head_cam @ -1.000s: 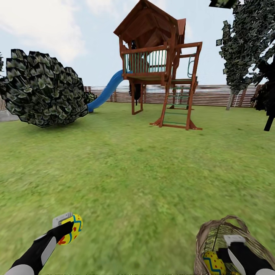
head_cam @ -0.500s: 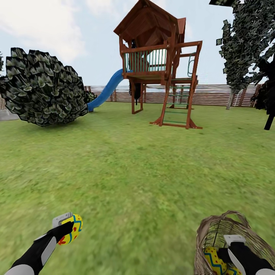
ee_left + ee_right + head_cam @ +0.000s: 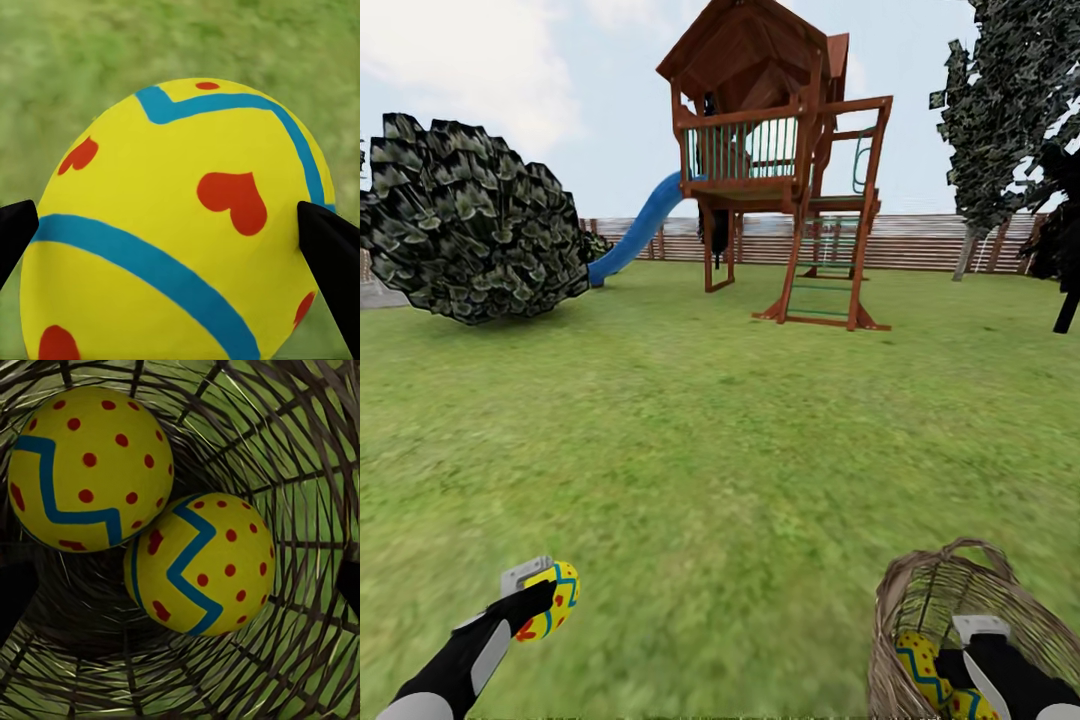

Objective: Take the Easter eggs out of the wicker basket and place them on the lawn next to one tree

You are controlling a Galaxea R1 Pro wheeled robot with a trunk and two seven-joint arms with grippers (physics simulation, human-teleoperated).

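Observation:
My left gripper (image 3: 540, 603) is shut on a yellow Easter egg (image 3: 552, 598) low over the lawn (image 3: 720, 450) at the near left. In the left wrist view that egg (image 3: 180, 225) shows blue bands and red hearts, with a black fingertip (image 3: 330, 255) pressed on each side. The wicker basket (image 3: 945, 590) stands on the grass at the near right. My right gripper (image 3: 966, 660) reaches down inside it, open, with nothing between its fingers. Below it in the basket's bottom (image 3: 82, 615) lie two eggs touching each other, one (image 3: 86, 469) beside the other (image 3: 202, 566).
A wooden playset (image 3: 780, 170) with a blue slide (image 3: 640, 228) stands far ahead, backed by a slat fence (image 3: 930, 240). A dark mottled bush (image 3: 470, 230) sits at the left. A dark grey-green tree (image 3: 1010, 110) and a nearly black tree (image 3: 1065, 240) stand at the right.
The whole view has shifted a little, so the camera has moved. The basket now shows slightly higher around my right gripper. My left gripper still holds its egg.

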